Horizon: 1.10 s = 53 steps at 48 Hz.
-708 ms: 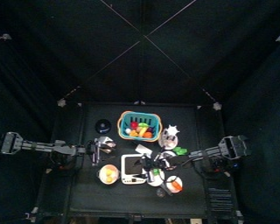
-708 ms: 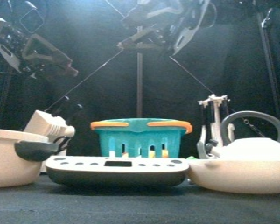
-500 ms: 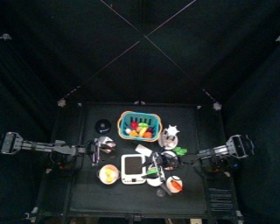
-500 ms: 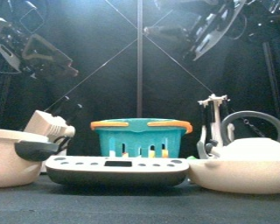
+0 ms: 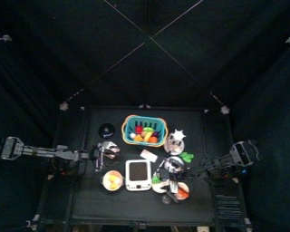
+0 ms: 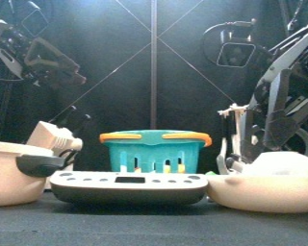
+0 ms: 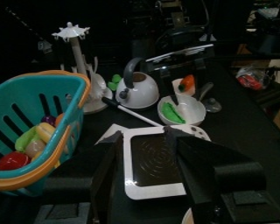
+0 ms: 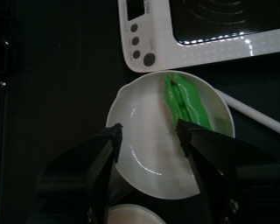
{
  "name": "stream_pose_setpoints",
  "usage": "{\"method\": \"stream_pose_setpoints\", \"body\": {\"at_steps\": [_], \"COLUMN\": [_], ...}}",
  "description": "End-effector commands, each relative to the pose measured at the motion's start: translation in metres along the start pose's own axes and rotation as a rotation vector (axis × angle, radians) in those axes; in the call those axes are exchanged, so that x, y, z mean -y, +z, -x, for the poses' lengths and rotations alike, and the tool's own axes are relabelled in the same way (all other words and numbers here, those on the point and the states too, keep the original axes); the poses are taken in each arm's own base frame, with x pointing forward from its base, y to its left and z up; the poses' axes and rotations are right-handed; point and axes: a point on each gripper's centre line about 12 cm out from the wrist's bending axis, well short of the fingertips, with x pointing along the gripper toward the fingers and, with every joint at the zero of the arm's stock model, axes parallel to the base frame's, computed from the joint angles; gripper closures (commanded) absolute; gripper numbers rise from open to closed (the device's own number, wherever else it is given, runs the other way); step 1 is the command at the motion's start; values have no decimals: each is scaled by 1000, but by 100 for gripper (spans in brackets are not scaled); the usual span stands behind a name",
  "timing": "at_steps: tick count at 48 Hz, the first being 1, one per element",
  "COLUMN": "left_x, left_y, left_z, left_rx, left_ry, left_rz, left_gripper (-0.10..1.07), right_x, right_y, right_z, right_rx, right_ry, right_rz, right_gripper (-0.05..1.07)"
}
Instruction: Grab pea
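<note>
The pea is a green pod lying in a white bowl beside the induction cooker; it also shows in the left wrist view. My right gripper is open and hangs just above that bowl, one jaw on each side of the bowl's near part, the pea a little ahead of the tips. In the top view the right gripper is over the bowl at the table's front right. My left gripper is open and empty, resting at the table's left.
A teal basket of toy food stands at the back middle. A white induction cooker lies in front of it. A kettle and a white utensil rack stand at the right. Another bowl is at the front left.
My right arm has swung down from high above the table and now hangs low over the white bowl at the right. The left arm has not moved.
</note>
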Motion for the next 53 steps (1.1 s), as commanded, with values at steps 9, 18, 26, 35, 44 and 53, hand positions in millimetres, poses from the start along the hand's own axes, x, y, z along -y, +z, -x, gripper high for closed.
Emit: {"method": "stream_pose_setpoints", "body": {"at_steps": [9,18,26,35,44,53], "left_x": [-1,-1,-1,-1,-1,-1], "left_y": [8,8,8,7,7,7], "left_z": [-3,-2,-2,-2,-2,-2], "left_rx": [23,23,21,20,20,20], "left_ry": [4,5,4,5,5,5], "left_rz": [2,3,2,3,3,3], "left_gripper": [16,15,16,16,16,15], "right_x": [11,15,16,13,8,11], "right_y": [14,8,6,20,42,46], "right_z": [-3,-22,-31,-26,1,3], "right_rx": [-11,-65,-98,-68,-21,-11], "right_ry": [-40,-58,-68,-64,-68,-77], "right_rz": [11,22,28,28,43,61], "right_gripper": [16,16,30,51,51,51]}}
